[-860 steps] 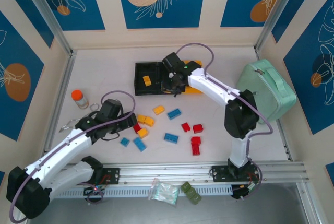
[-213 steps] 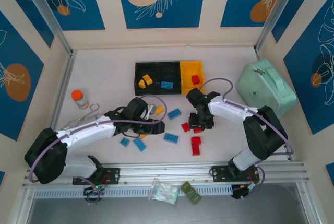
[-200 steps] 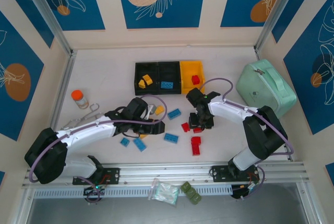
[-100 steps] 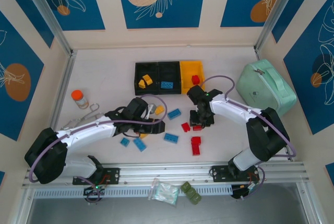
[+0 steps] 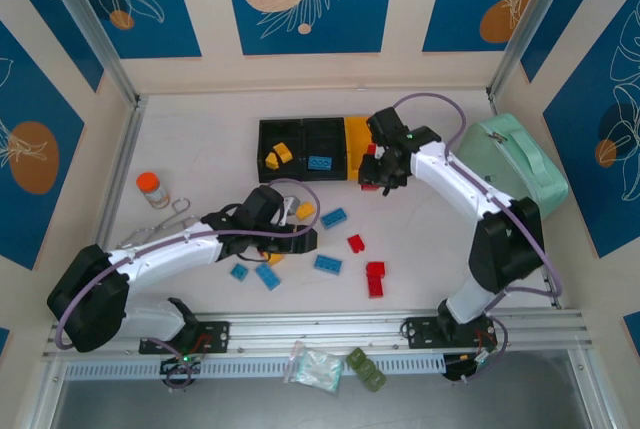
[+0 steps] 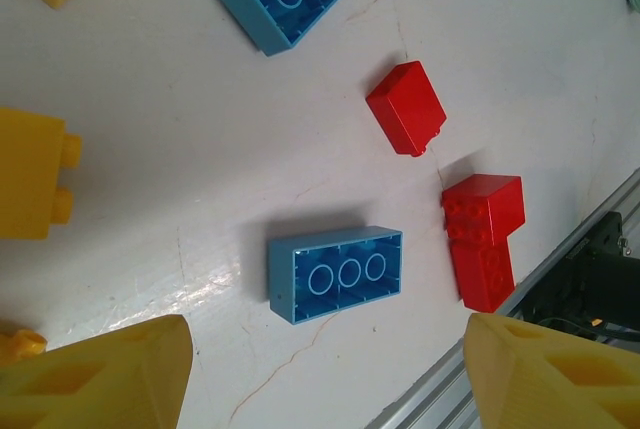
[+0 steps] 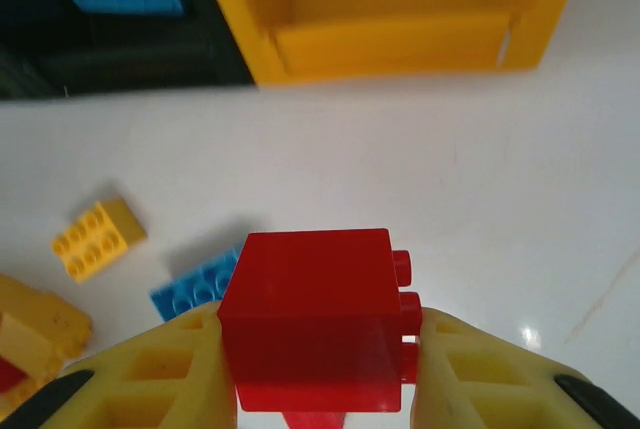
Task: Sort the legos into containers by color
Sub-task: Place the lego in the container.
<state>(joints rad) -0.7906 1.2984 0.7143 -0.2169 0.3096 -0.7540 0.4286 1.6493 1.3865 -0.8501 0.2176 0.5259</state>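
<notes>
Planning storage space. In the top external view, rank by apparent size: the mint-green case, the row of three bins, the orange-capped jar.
1. mint-green case
2. row of three bins, fairly close behind
3. orange-capped jar, by far the smallest

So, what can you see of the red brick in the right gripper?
The red brick is a smooth, glossy plastic block, roughly cubic, with round studs sticking out of one side, so it is tipped sideways. The right gripper clamps it between two yellow fingers, pressed on its left and right faces. It hangs above the white table, just short of the yellow bin.
</notes>
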